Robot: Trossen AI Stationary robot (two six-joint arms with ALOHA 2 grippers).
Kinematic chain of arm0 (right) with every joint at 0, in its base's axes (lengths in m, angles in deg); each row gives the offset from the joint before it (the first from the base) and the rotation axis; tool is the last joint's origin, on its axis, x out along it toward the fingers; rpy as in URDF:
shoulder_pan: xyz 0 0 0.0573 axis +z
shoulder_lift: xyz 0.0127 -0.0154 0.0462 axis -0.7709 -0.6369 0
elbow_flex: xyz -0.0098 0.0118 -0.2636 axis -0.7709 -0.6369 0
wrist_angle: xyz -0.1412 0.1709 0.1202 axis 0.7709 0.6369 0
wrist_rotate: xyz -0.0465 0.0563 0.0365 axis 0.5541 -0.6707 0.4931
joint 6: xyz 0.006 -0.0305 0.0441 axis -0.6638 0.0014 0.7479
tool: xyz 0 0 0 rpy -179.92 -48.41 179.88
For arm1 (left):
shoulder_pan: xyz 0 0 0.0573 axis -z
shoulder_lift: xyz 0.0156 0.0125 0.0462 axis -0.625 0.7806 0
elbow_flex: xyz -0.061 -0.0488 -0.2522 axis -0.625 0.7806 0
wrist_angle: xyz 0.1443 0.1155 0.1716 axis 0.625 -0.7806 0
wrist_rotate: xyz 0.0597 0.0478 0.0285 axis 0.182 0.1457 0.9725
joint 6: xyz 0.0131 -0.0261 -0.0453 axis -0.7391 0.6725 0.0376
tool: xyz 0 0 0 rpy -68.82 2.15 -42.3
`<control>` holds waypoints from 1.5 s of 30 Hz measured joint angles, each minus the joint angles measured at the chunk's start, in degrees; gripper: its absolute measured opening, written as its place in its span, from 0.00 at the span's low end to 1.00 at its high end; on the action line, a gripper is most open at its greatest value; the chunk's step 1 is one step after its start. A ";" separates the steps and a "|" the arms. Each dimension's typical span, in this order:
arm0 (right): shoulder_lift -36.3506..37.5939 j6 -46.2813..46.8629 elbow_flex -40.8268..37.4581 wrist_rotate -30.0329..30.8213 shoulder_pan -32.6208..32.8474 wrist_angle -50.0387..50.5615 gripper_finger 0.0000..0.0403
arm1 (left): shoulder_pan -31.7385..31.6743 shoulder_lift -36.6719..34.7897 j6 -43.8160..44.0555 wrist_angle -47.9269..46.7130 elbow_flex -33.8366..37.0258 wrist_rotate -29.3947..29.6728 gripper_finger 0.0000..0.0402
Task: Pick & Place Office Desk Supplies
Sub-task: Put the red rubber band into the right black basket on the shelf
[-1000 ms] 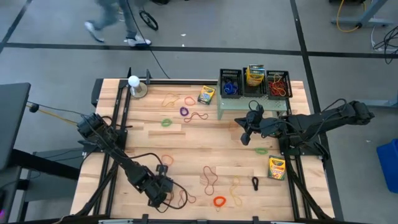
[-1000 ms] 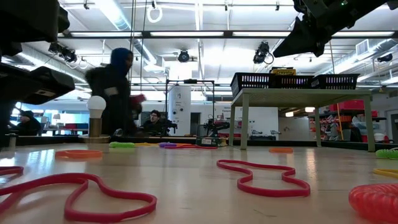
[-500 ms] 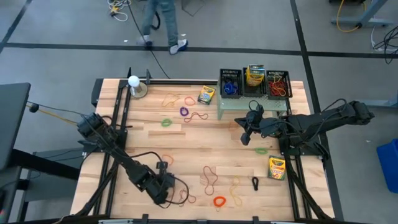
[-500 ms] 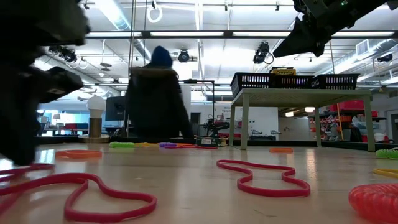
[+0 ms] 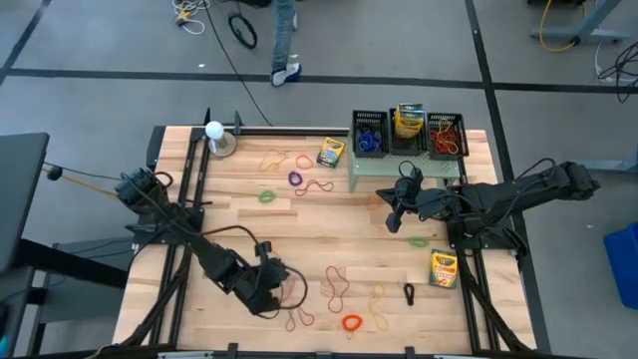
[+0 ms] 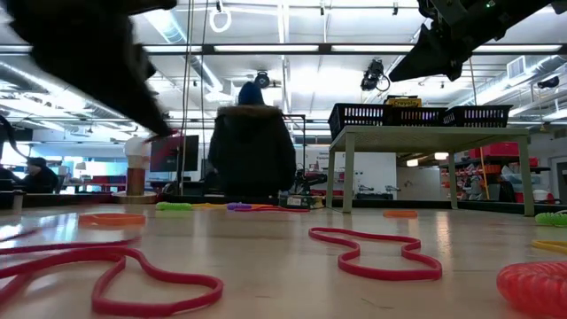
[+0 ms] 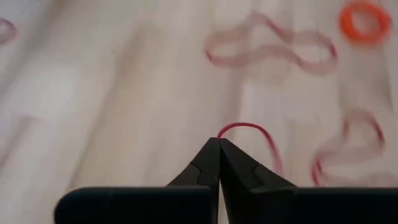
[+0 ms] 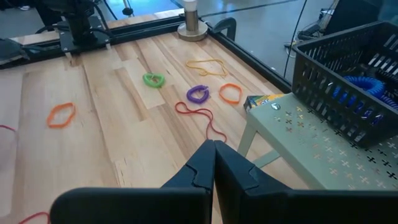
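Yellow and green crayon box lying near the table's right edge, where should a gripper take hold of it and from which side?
Pinch the yellow-and-green cardboard crayon box across its two long sides, coming straight down: it lies flat on the wooden table, those sides clear. The shut right gripper hovers nearest; the left gripper pinches a red rubber band.

Bright even overhead light, soft faint shadows on pale wooden counter, low view backlit w/ ceiling-lamp glare, left wrist view motion-blurred, thin red rubber-band loop smeared.
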 joint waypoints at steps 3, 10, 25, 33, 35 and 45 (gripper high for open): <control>0.00 0.00 0.00 0.00 0.00 0.01 0.03 | -0.29 0.11 -0.15 3.19 0.00 2.31 0.01; 0.00 0.00 0.00 0.02 0.00 0.08 0.03 | 1.10 0.74 1.99 3.63 0.00 9.04 0.01; 0.00 0.00 0.00 0.01 0.01 0.09 0.03 | -2.48 0.46 -10.82 50.16 19.57 0.39 0.01; 0.00 0.00 0.00 0.00 0.02 0.15 0.03 | -7.27 0.35 -19.62 66.45 25.82 0.26 0.01; 0.00 0.00 0.00 0.01 0.00 0.14 0.03 | -8.65 0.35 -22.13 68.89 26.75 -0.03 0.01; 0.00 0.00 0.00 0.02 0.00 0.15 0.03 | -13.94 0.35 -31.22 90.23 37.03 -8.44 0.01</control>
